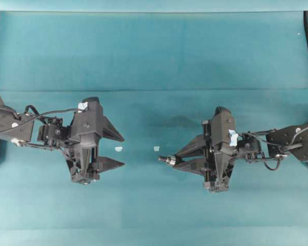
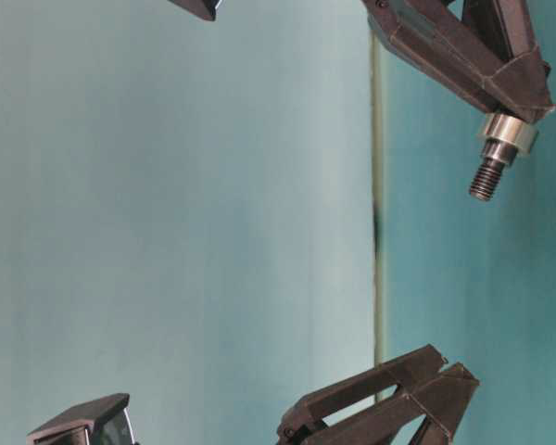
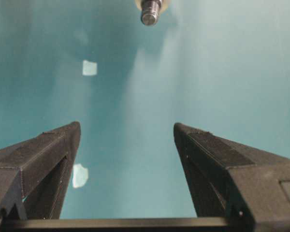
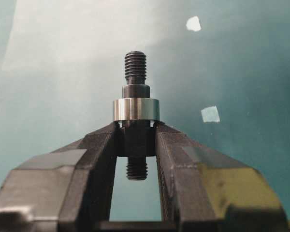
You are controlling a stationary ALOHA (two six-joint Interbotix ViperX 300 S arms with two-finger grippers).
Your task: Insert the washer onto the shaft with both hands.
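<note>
Right hand (image 4: 137, 137): closed on the shaft (image 4: 135, 87), gripping its dark mid-section between both fingers. The shaft points away from the hand toward the middle of the counter (image 1: 154, 61), with a threaded end projecting forward and a second threaded end visible behind the grip. The washer (image 4: 136, 109) sits on the shaft, around it, resting against the fingertips; in the table-level view it shows as a silvery ring just behind the threaded tip.

Left hand (image 1: 118, 151): spread wide, holding nothing, facing the shaft from the opposite side and well apart from it.

2 pale tape scraps (image 1: 118, 149) lie on the teal counter between the 2 hands.
</note>
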